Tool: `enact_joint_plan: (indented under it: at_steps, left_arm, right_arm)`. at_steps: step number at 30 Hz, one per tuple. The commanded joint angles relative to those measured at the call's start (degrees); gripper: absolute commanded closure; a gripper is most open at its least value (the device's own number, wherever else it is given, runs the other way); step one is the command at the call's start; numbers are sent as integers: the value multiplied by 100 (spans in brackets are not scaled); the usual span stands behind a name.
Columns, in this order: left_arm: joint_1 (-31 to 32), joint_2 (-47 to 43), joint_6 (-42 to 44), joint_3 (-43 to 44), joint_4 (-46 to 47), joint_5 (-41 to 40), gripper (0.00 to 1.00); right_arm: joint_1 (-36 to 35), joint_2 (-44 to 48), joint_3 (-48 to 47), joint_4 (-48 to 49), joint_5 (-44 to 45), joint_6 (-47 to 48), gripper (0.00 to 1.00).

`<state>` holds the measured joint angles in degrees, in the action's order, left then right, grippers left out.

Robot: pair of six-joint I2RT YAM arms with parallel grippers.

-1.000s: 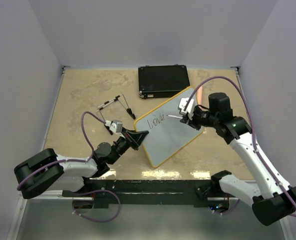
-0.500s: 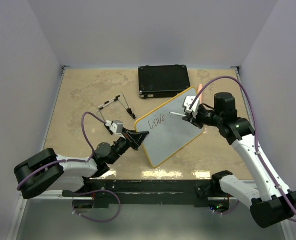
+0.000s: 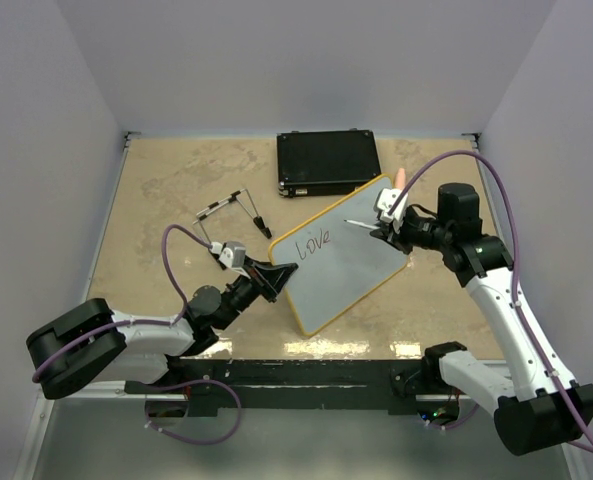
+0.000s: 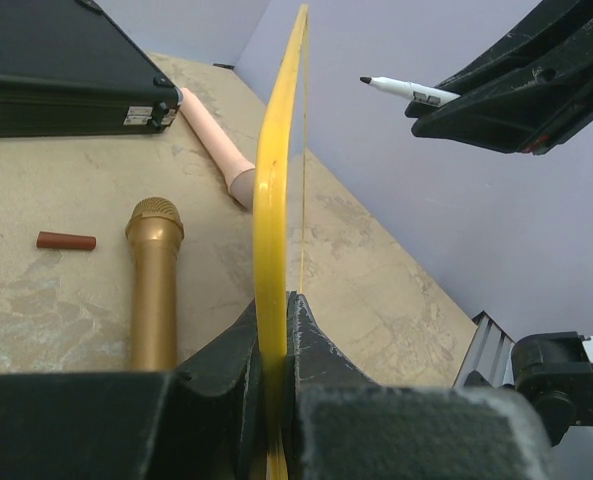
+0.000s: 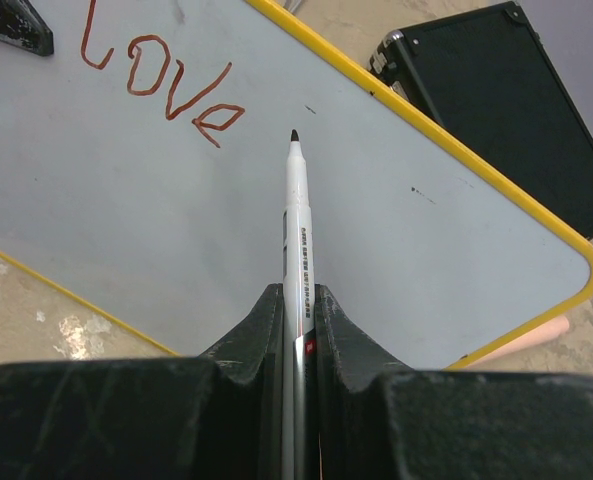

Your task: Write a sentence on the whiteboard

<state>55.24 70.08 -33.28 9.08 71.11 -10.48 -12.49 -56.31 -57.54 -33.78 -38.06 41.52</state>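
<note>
Left gripper squeezes whiteboard tight by near-left yellow edge, so board cannot slide. Board sits slanted mid-table, far corner close to black case. Right gripper clamps pen, tip off board, just right of sentence. Only "Love" there. Plenty of blank board right and below.
</note>
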Motion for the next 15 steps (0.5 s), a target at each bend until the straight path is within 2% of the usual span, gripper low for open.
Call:
enact_joint_plan:
  at_steps: [1, 15]
  left_arm:
    - [22, 5, 322, -152, -264, 213, 100]
    - [-40, 14, 234, -205, -185, 266, 100]
  right_arm:
    - [27, -2, 32, 188, -236, 85, 100]
    - [36, -20, 111, 126, -237, 181, 100]
